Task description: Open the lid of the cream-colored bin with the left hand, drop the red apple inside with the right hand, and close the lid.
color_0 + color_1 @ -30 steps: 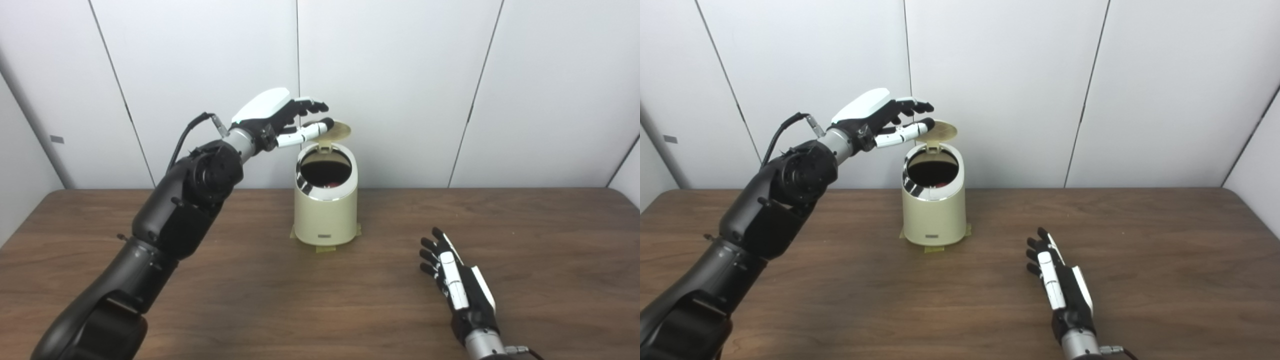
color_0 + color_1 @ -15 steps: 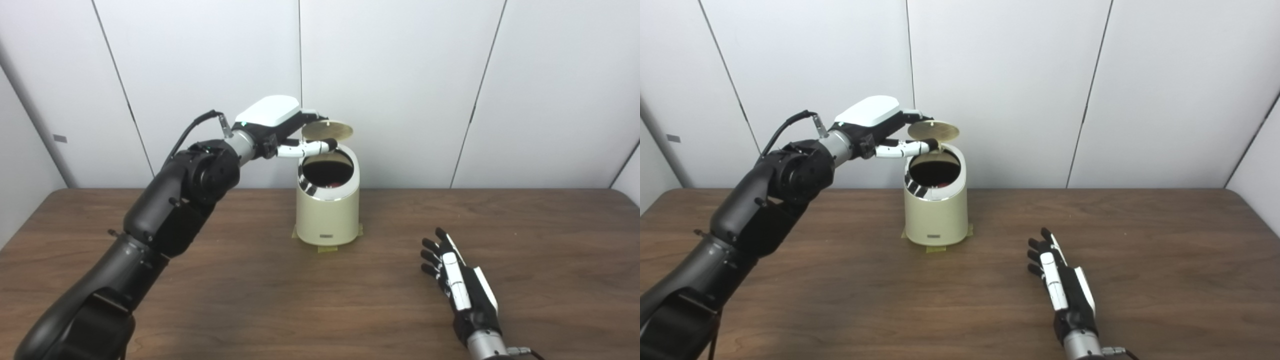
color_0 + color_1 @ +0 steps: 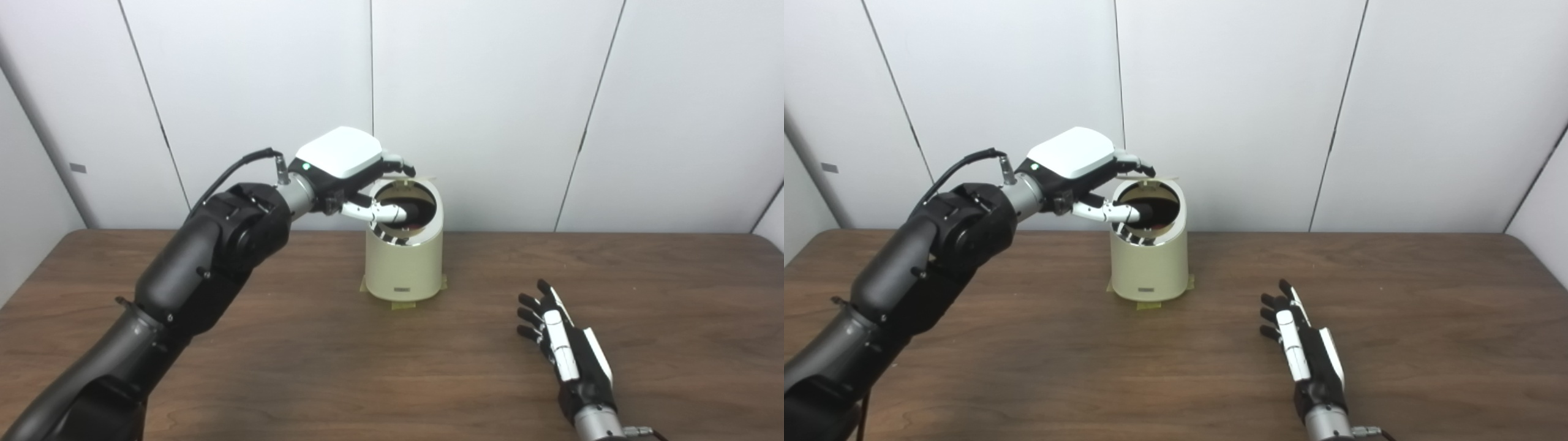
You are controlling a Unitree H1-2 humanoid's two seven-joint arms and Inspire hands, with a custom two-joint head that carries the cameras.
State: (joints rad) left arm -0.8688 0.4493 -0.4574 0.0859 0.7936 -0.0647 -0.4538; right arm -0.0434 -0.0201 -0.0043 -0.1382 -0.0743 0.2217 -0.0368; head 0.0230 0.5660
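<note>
Cream-colored bin (image 3: 405,263) is standing upright at the far-middle of the table (image 3: 343,367), w/ yellowish tape bits peeking out at its base. Its mouth, ringed by a shiny rim, is facing up and toward the cameras; inside it's dark, w/ a small patch of red showing low in the opening, prob. the red apple (image 3: 414,228), though too little is showing to be sure. Lid (image 3: 1159,178) is lying nearly flat over the back edge of the mouth, seen edge-on as a thin pale strip, not fully down.

Left hand (image 3: 350,168) is reaching over the bin from the left, palm down, white back plate facing up. Its fingers (image 3: 401,165) are curling over the lid's top, touching it, while the thumb (image 3: 383,212) is poking into the opening below; it's spread loosely, not gripping anything, just pressing on the lid.

Right hand (image 3: 1304,352) is held above the table near the front right, well apart from the bin, fingers straight and slightly apart, holding nothing.

Table is dark brown wood grain, spanning the whole width. Behind it, the wall (image 3: 490,92) is made of plain white panels w/ thin dark seams; a grey strip is running down the far left side.
</note>
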